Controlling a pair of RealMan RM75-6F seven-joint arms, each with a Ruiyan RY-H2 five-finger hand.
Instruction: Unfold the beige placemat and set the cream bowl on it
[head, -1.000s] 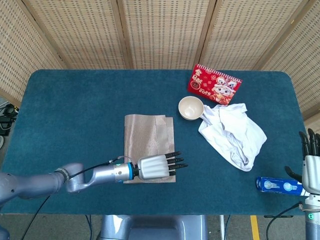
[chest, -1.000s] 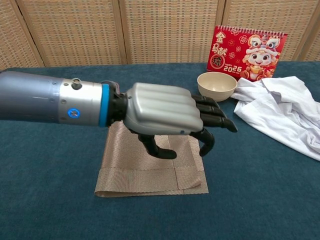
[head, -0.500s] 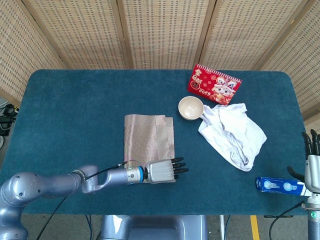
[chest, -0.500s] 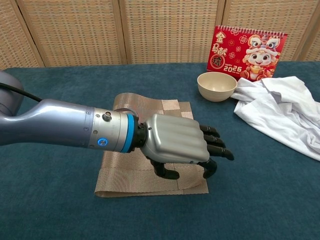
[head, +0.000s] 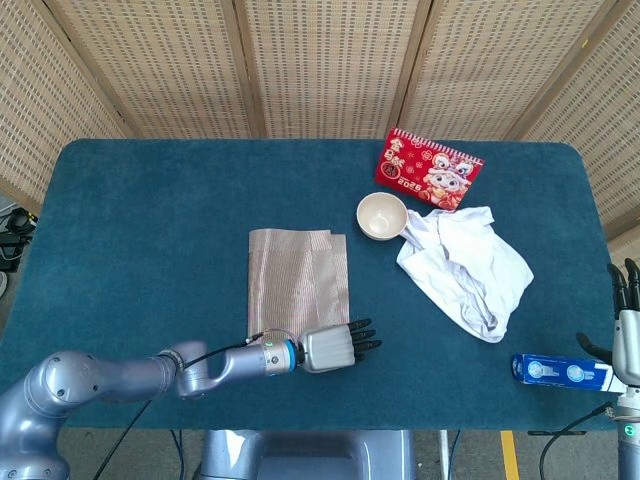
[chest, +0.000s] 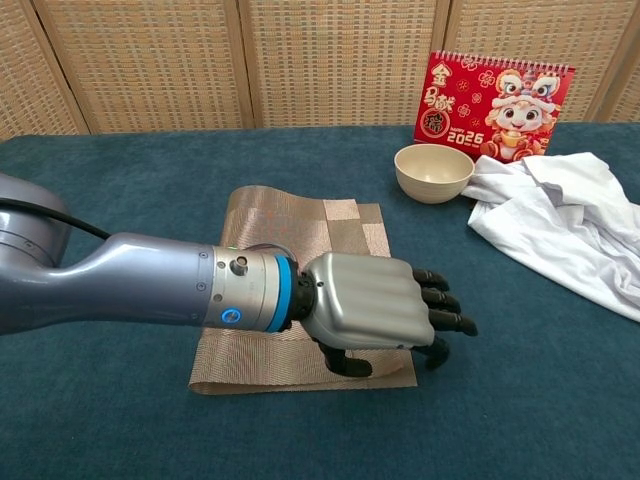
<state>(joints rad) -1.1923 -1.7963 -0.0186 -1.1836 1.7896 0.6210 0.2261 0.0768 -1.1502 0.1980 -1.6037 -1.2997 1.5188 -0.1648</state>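
Since a second ago the left hand (head: 335, 348) has sunk lower, and it still sits over the front right corner of the beige placemat (head: 297, 280). From the head view the placemat lies folded at about 6 o'clock on the teal table (head: 150, 220), with more of its ribbed surface bared than before. The chest view shows what the head view cannot: the left hand (chest: 380, 305) hovers palm down, thumb and fingertips (chest: 437, 352) curled under toward the fabric's front edge, the other fingers stretched forward and apart; whether anything is pinched I cannot tell. The cream bowl (head: 381, 215) stands upright off the placemat at about 1 o'clock from it, touching the crumpled white cloth (head: 465, 265) on its right, with the red calendar (head: 428, 170) just behind. Only the head view catches the right hand (head: 627, 320) at the table's 4 o'clock corner, fingers upright and apart, holding nothing, beside a blue packet (head: 560, 371).
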